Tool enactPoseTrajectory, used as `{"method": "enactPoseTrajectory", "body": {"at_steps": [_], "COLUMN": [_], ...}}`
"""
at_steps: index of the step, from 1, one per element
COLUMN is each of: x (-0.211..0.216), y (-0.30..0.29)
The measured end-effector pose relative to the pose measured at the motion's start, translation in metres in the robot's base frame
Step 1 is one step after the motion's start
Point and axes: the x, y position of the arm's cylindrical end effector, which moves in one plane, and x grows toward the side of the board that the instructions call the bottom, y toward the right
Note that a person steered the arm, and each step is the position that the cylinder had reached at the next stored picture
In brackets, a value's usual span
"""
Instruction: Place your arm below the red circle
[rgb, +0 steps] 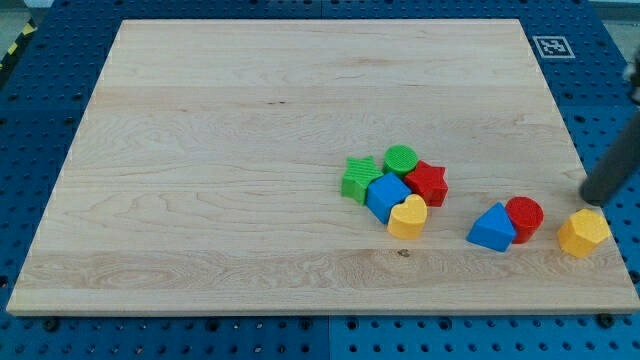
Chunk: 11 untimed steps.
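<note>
The red circle (524, 217) lies on the wooden board (250, 150) at the view's lower right, touching the blue triangle (492, 229) on its left. My rod comes in from the view's right edge; my tip (590, 202) sits just above the yellow hexagon (584, 233), to the right of and slightly higher than the red circle, apart from it.
A cluster sits left of the red circle: green star (359, 179), green circle (401, 160), red star (428, 184), blue cube (387, 196), yellow heart (408, 217). A white marker tag (551, 46) is at the board's top right corner. The board's right edge is close to the tip.
</note>
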Motion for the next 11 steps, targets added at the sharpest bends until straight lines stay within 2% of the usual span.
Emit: {"method": "enactPoseTrajectory", "body": {"at_steps": [1,2,3,4,5,6,10,11], "x": [0.047,0.087,0.097,0.08,0.079,0.069,0.064,0.063], "y": [0.021,0.004,-0.048,-0.064,-0.079,-0.119,-0.096,-0.134]}}
